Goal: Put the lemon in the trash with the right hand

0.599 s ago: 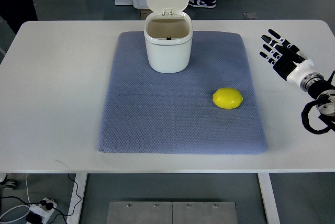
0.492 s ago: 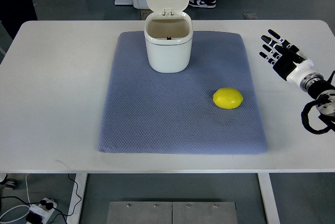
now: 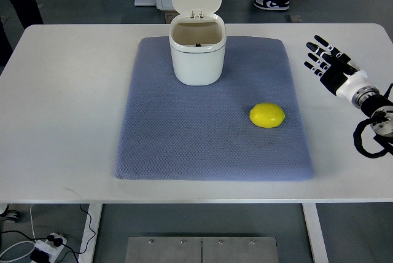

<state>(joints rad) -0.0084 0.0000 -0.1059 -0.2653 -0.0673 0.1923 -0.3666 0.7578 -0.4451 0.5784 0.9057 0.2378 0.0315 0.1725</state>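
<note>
— Could you see into the bin (image 3: 196, 54)?
— Barely; shadowed. The right hand (image 3: 331, 66) lay fingers spread at the desk's (image 3: 67, 121) right edge, empty; the lemon (image 3: 267, 115) sat on the grey mat (image 3: 184, 140), toward its right edge.

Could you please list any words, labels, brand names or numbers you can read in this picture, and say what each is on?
None can be read. The white trash bin, the lemon, the blue mat, the table and the right hand show no print.
</note>
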